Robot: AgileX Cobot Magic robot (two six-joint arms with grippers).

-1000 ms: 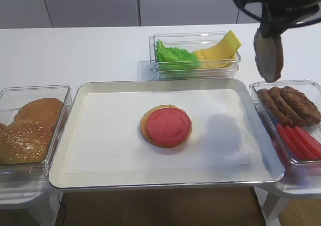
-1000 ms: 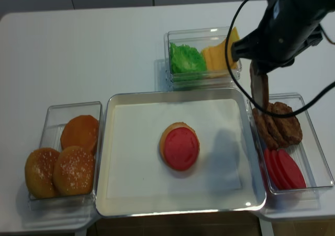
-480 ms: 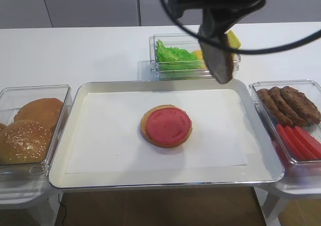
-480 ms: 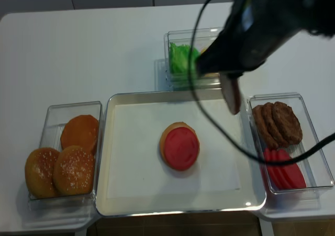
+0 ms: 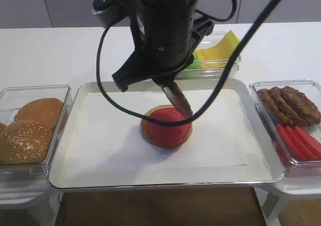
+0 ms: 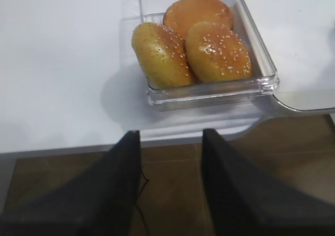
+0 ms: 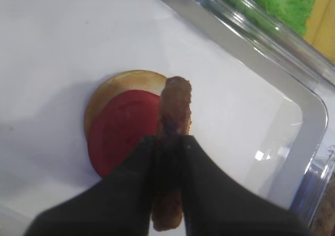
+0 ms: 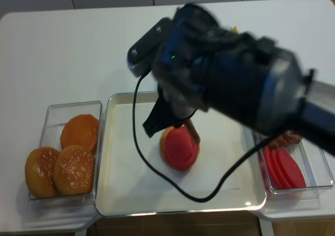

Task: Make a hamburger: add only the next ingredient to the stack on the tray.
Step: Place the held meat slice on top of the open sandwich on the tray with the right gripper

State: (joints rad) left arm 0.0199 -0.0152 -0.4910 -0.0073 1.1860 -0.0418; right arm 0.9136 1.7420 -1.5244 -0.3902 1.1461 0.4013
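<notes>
Patty pinched edge-on between right claw tips, hanging just over stack beneath on tray. Picked up and carried; not yet laid flat and released. Left claw parted, idle.

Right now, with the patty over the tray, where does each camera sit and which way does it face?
Exterior high: in front of the table, angled down at the tray; the right arm blocks the middle.
Realsense: higher, steeper, over the same tray; right arm blurred.
Right wrist: on the right gripper, looking down past the patty it pinches to the stack.
Left wrist: behind the open left gripper, off the table edge, facing the buns.
Both the exterior high and realsense views share the stack.
</notes>
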